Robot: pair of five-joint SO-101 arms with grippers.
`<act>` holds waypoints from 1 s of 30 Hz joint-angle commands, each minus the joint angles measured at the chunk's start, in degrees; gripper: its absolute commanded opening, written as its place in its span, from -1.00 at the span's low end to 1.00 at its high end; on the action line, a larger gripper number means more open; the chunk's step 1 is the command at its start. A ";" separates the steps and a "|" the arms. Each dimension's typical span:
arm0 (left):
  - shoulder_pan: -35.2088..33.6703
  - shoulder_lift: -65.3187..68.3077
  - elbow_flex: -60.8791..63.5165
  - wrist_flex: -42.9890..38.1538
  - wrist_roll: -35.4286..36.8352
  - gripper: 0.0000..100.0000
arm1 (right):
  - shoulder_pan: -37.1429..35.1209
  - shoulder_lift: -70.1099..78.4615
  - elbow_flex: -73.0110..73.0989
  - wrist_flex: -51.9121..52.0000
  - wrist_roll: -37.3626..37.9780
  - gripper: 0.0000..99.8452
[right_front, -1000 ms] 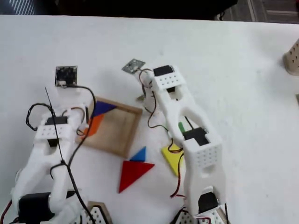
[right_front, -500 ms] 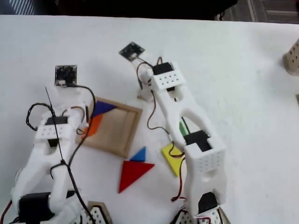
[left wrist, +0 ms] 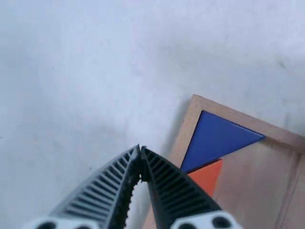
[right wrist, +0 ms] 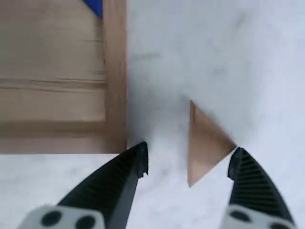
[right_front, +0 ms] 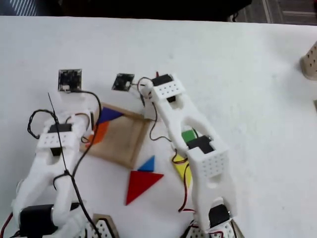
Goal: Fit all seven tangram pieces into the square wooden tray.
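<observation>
Noted on the white table [right_front: 237, 74]: square wooden tray [right_front: 124, 140], partly filled. Inside it, a dark blue triangle [right_front: 110, 115] in the 11 o'clock corner and an orange piece [right_front: 99, 133] touching it toward 9 o'clock. Loose at the tray's 5 o'clock: a small light-blue triangle [right_front: 147, 163] and a red triangle [right_front: 141, 182]. At 3 to 4 o'clock, partly under an arm: a green piece [right_front: 188, 135] and a yellow piece [right_front: 183, 171]. Just off the 1 o'clock corner: a wood-coloured triangle [right wrist: 207, 143], flat on the table, near the rim but apart from it.

Right gripper [right wrist: 189, 160]: released, spread wide astride the wood-coloured triangle, holding nothing. Left gripper [left wrist: 141, 151]: clenched on nothing, parked just outside the rim at 10 o'clock.

Step in hand, as judged: pick up the wood-coloured triangle. Recommended:
- Descend straight to table level, with the inner finger kept off the tray rim.
- Close across two flat edges rather than over a point, to avoid skidding the thin piece sideways.
- Lift level.
- Carry to the bare tray floor and lay flat, clear of the two seated pieces
</observation>
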 commanded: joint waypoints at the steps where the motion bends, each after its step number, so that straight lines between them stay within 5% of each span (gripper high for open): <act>1: -0.66 -0.04 -3.16 -1.76 -0.44 -0.95 | 0.75 -0.40 -1.49 -3.03 1.58 -0.47; 12: -0.66 -0.04 -3.16 -1.76 -0.44 -0.95 | 1.71 8.22 -15.56 5.32 1.58 -0.48; 19: -0.66 -0.04 -3.16 -1.76 -0.44 -0.95 | 2.33 14.29 -25.67 14.64 1.05 -0.93; 24: -0.66 -0.04 -3.16 -1.76 -0.53 -0.95 | 2.95 15.52 -29.19 18.33 0.88 -0.96; 30: -1.27 -0.04 -3.16 -3.60 -0.53 -0.95 | 4.62 15.43 -34.64 20.18 -14.15 -0.96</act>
